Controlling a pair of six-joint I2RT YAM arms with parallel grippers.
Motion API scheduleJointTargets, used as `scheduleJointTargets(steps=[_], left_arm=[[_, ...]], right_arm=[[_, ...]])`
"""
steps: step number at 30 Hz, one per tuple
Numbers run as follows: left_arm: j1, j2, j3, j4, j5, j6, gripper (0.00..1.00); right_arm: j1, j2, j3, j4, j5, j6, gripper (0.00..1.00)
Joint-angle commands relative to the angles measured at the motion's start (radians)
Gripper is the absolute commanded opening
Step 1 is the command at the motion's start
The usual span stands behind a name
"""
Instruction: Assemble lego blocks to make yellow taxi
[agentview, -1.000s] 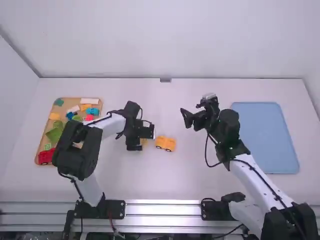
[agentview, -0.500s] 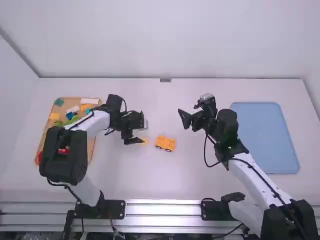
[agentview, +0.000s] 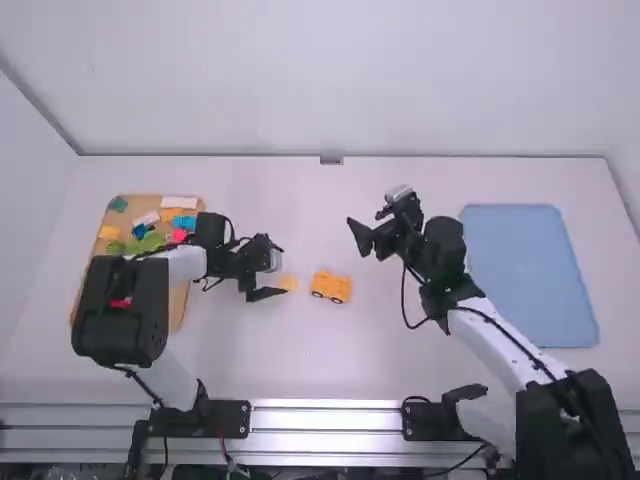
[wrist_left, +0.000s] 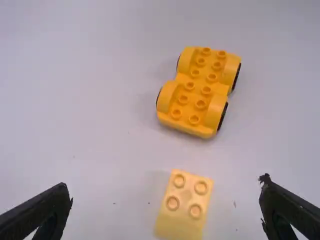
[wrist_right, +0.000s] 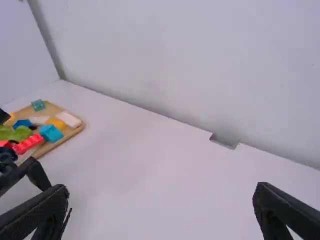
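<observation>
Both left gripper (wrist_left: 166, 191) and right gripper (wrist_right: 161, 189) gape empty. Lowered off-centre, the former might knock the small block (wrist_left: 186, 206) askew against the wheeled base (wrist_left: 199, 92)

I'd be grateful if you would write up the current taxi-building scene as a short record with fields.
car base: yellow, wheeled, on the table, nothing built on its studs
loose block: pale yellow, on the table beside the car base, not attached
left gripper: open, empty, near the loose block
right gripper: open, empty
wooden tray: holds assorted coloured blocks
blue mat: right side of the table
</observation>
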Motion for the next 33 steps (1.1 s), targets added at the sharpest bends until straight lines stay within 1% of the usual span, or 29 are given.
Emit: scheduleJointTargets(steps=[1, 6, 8, 14, 19, 24, 28, 30, 33], left_arm=[[-0.005, 0.033, -0.009, 0.016, 0.071, -0.056, 0.99], [0.005, 0.098, 0.007, 0.019, 0.063, -0.029, 0.99], [0.011, 0.136, 0.023, 0.013, 0.081, 0.014, 0.99], [0.006, 0.175, 0.070, -0.028, 0.095, 0.022, 0.99], [-0.024, 0.175, 0.065, -0.035, 0.007, 0.065, 0.99], [-0.011, 0.175, 0.049, -0.015, -0.008, 0.066, 1.00], [-0.013, 0.175, 0.015, 0.025, -0.013, 0.066, 0.91], [-0.013, 0.175, 0.003, 0.042, -0.010, 0.066, 0.91], [-0.012, 0.175, -0.023, 0.081, -0.012, 0.066, 0.87]], right_arm=[[-0.001, 0.044, -0.005, 0.039, -0.006, -0.003, 0.98], [-0.001, 0.098, -0.005, 0.120, -0.073, 0.008, 0.98], [-0.001, 0.119, -0.005, 0.154, -0.111, -0.002, 0.98], [-0.001, 0.126, -0.005, 0.158, -0.119, 0.010, 0.98], [-0.001, 0.126, -0.005, 0.174, -0.182, 0.009, 0.98], [-0.001, 0.126, -0.005, 0.182, -0.209, 0.009, 0.98], [-0.001, 0.126, -0.005, 0.182, -0.214, 0.009, 0.98], [-0.001, 0.126, -0.005, 0.182, -0.214, 0.009, 0.98], [-0.001, 0.126, -0.005, 0.182, -0.214, 0.010, 0.98]])
